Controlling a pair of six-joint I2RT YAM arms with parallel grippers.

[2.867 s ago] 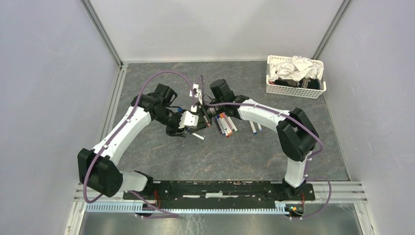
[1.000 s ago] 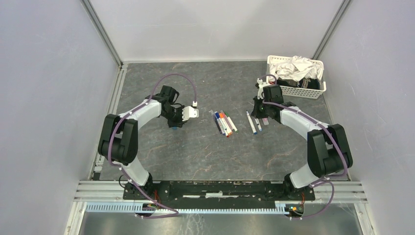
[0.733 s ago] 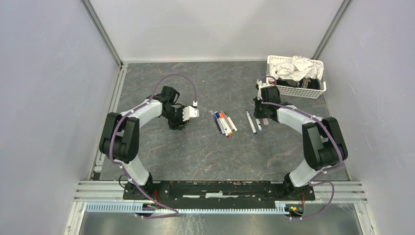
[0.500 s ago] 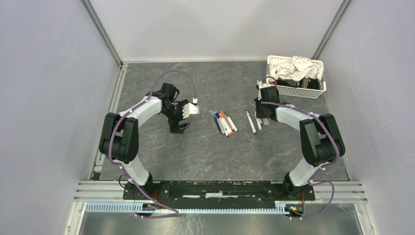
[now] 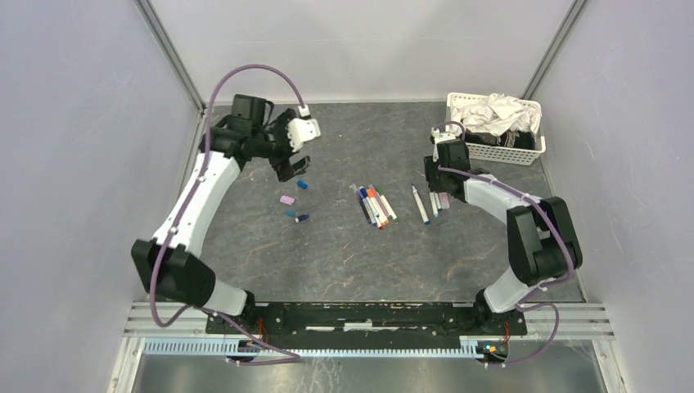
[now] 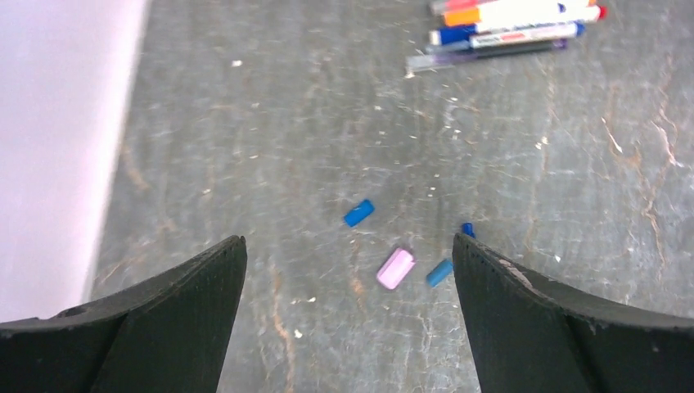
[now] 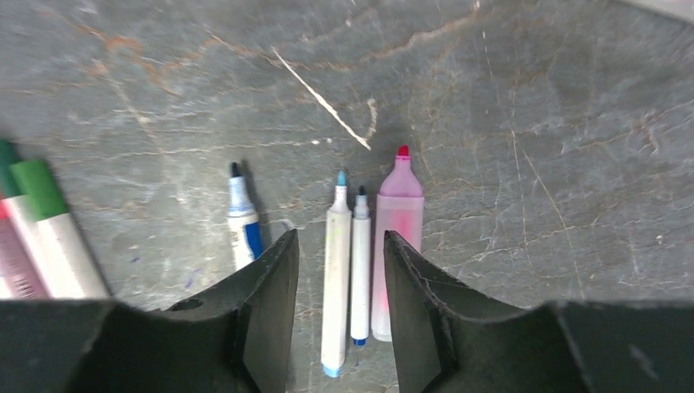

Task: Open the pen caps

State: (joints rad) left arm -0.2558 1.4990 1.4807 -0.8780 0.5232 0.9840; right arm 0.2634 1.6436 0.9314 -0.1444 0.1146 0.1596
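Note:
Several loose pen caps lie on the grey table at the left: a blue cap (image 5: 301, 184) (image 6: 358, 213), a lilac cap (image 5: 286, 199) (image 6: 396, 268), another blue cap (image 5: 291, 214) (image 6: 439, 273) and a dark blue cap (image 6: 467, 230). High above them my left gripper (image 5: 288, 164) (image 6: 348, 246) hangs wide open and empty. A bundle of capped pens (image 5: 375, 205) (image 6: 507, 24) lies mid-table. My right gripper (image 5: 432, 176) (image 7: 340, 241) is partly open, low over two thin uncapped pens (image 7: 335, 278), which lie between its jaws. A pink-lilac uncapped marker (image 7: 397, 237) and a blue-banded uncapped pen (image 7: 243, 225) lie at either side.
A white mesh basket (image 5: 493, 151) of cloth stands at the back right, just behind the right arm. Pale walls close in the table on the left, back and right. A green-capped pen (image 7: 37, 192) lies at the left edge of the right wrist view.
My left gripper opened, then rose and swung to the back left, uncovering the loose caps. My right gripper went from shut to partly open over the uncapped pens.

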